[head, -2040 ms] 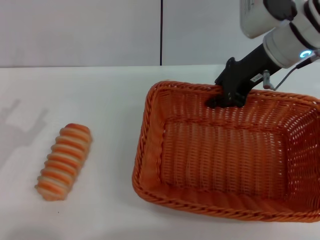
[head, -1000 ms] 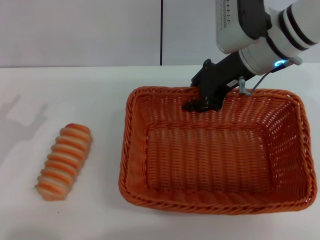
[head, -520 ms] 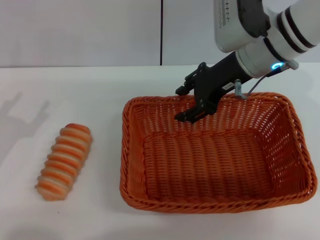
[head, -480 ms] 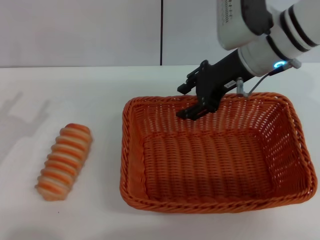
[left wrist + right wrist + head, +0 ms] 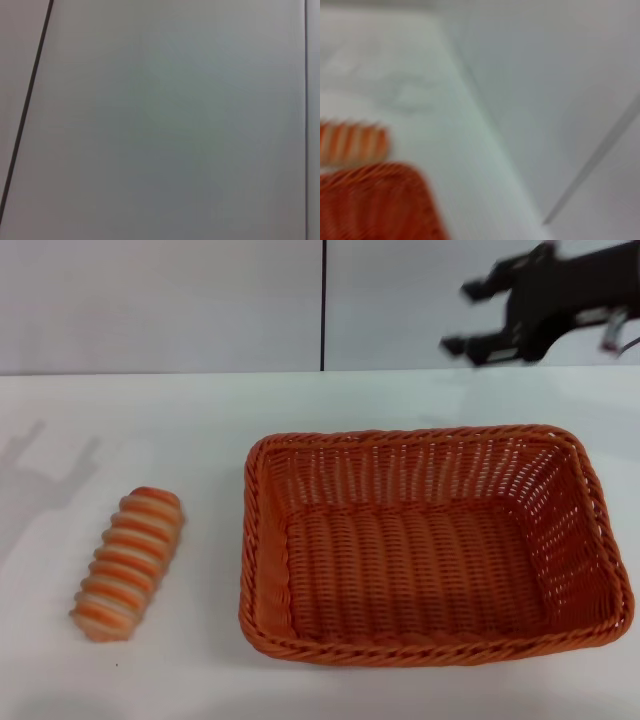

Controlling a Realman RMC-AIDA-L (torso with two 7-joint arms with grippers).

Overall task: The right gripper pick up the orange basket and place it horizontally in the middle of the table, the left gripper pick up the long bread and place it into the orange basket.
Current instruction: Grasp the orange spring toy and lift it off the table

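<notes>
1. Right gripper (image 5: 478, 317) sits high over the far right of the table (image 5: 200, 430), fingers apart, holding nothing. It's well clear of the orange basket (image 5: 430, 645), above and behind its far rim.
2. Left gripper isn't in any view. Left wrist view shows only the pale wall, so can't tell its finger state; judging by that, the arm is parked off the work area.
3. Orange basket rests flat on the table, centre to right in the head view, long axis running left-right across the table, open side up, nothing inside. Basket step looks done.
4. Long bread (image 5: 128, 562) lies on the table to the left of the basket, apart from it, not touching the near-left rim. Its long axis runs roughly near-to-far with a slight tilt, the far end leaning toward the basket.
5. Right wrist view shows, blurred, a corner of the basket and the striped bread just beyond it.
6. Key relation: bread is on the robot's left side, so the left arm is the nearer one and the task assigns it. Likely next: come down across the loaf's short axis, carry it rightward over the left rim.
</notes>
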